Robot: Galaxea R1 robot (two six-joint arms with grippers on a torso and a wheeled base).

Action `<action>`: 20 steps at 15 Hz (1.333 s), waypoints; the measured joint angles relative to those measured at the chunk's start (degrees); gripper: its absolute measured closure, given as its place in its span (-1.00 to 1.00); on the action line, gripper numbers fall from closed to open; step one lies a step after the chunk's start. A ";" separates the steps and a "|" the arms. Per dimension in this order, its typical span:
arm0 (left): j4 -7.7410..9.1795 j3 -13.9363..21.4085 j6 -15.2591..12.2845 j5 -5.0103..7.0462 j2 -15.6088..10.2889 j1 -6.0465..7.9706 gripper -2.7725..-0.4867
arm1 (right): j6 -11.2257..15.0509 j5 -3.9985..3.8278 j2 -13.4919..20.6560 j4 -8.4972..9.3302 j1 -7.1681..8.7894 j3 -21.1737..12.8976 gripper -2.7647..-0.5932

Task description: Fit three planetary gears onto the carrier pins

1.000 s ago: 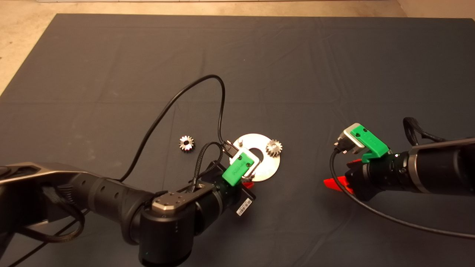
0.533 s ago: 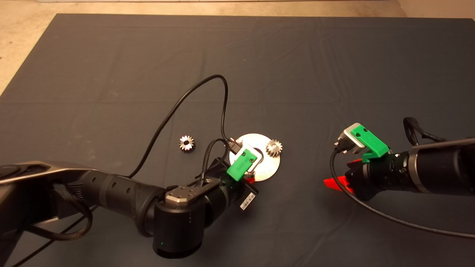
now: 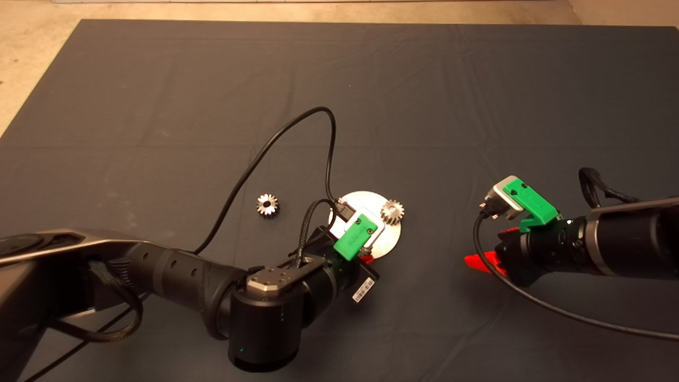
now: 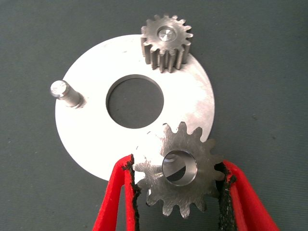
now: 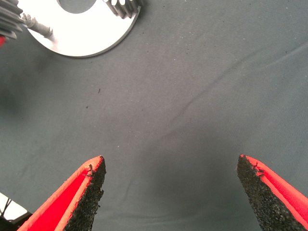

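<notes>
Left wrist view showed the second gear (image 4: 182,177) clamped between the left gripper (image 4: 178,192)'s fingers at the disc (image 4: 96,139)'s 5 o'clock rim, its bore judged not yet centred over the pin, while the right gripper (image 5: 171,190) was held wide open, empty.

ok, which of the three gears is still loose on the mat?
The gear left of the disc, alone on the mat. One gear sits on the disc; the left gripper holds another.
</notes>
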State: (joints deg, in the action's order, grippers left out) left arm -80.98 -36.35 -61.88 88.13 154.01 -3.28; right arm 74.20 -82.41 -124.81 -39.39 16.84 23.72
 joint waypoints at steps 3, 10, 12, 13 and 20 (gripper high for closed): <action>-0.02 -0.60 0.00 -0.07 0.74 0.00 0.81 | -0.01 -0.03 0.07 0.00 0.00 0.00 -0.32; -0.02 -2.28 0.00 -0.04 0.87 -0.02 0.81 | -0.02 0.01 0.07 -0.02 -0.02 0.00 -0.32; -0.02 -2.32 0.00 -0.04 0.90 -0.02 0.81 | -0.06 0.03 0.05 -0.02 0.00 0.00 -0.32; -0.05 -2.32 0.00 -0.04 0.87 -0.02 0.81 | -0.06 0.03 0.05 -0.02 0.00 0.00 -0.32; -0.79 -2.36 0.02 -0.04 0.90 -1.38 0.81 | -0.06 0.05 0.06 -0.02 0.00 0.00 -0.32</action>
State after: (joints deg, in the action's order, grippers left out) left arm -81.77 -38.72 -61.86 88.09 154.91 -4.65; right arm 74.14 -82.36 -124.76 -39.41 16.84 23.72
